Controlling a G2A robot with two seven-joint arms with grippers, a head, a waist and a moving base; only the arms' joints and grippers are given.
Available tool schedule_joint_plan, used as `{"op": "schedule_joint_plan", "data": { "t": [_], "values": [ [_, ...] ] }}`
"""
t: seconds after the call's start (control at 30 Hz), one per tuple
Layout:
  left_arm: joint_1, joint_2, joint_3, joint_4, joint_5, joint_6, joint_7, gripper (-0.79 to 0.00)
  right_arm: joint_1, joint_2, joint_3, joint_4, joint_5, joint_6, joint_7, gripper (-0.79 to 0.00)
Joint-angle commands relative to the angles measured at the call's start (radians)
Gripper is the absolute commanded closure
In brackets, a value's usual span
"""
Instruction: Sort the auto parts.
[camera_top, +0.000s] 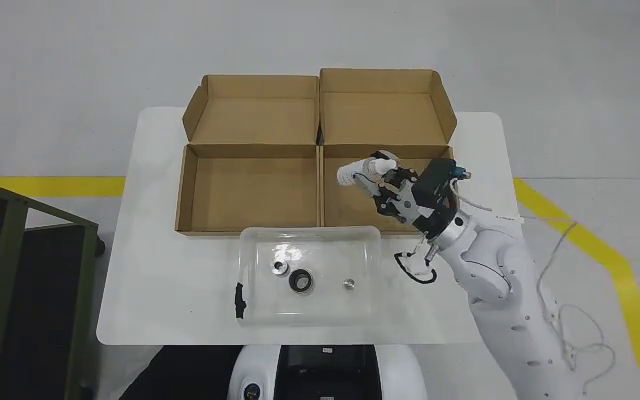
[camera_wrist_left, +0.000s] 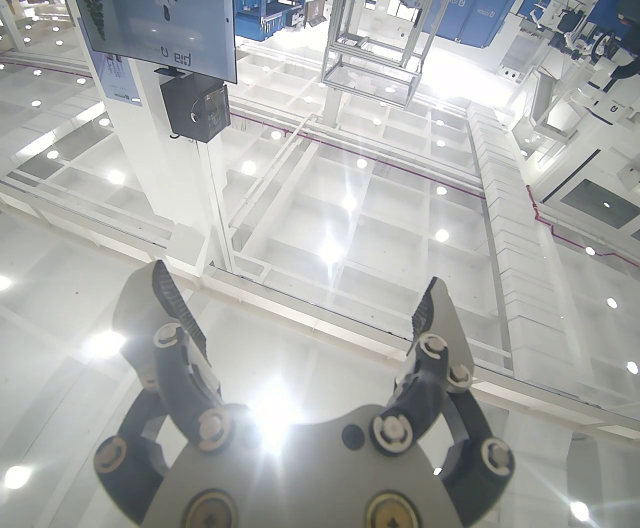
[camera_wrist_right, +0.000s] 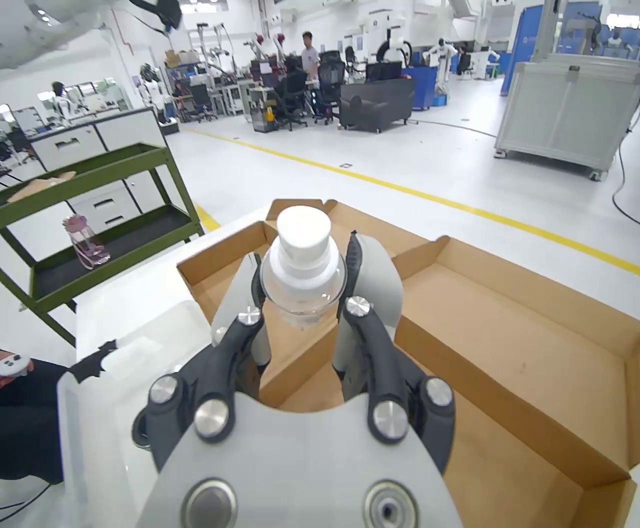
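A: What are the fingers (camera_wrist_right: 375, 280) of the right gripper (camera_wrist_right: 305, 280) doing?
B: They are clamped on a clear cylinder with a white cap (camera_wrist_right: 303, 235), the cap pointing back toward the wrist. The part hangs above the right cardboard box (camera_top: 345, 212), near the wall it shares with the left cardboard box (camera_top: 250, 190).
A: And the other arm?
B: The left gripper (camera_wrist_left: 297, 275) is spread wide, holding nothing, and aimed at the ceiling (camera_wrist_left: 350, 200).
A: How far along is the sorting?
B: Early, by the look of it. A black ring (camera_top: 302, 282), a small metal part (camera_top: 348, 284) and a round part (camera_top: 278, 268) wait in the clear bin (camera_top: 310, 232) just in front of the boxes.
A: Which view tells what?
B: The top view lays out the bin and boxes. The right wrist view gives the grip itself, squeezed on the clear body.
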Motion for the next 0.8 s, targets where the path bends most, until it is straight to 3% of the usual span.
{"op": "schedule_joint_plan", "data": {
  "t": [0.0,0.77],
  "values": [
    [0.000,0.000,0.000,0.000,0.000,0.000,0.000,-0.785,0.012,-0.001,-0.008,0.021,-0.017,0.025,0.022,0.000],
    [0.000,0.000,0.000,0.000,0.000,0.000,0.000,-0.785,0.169,-0.030,-0.166,0.264,-0.120,0.195,0.167,0.000]
  ]
}}
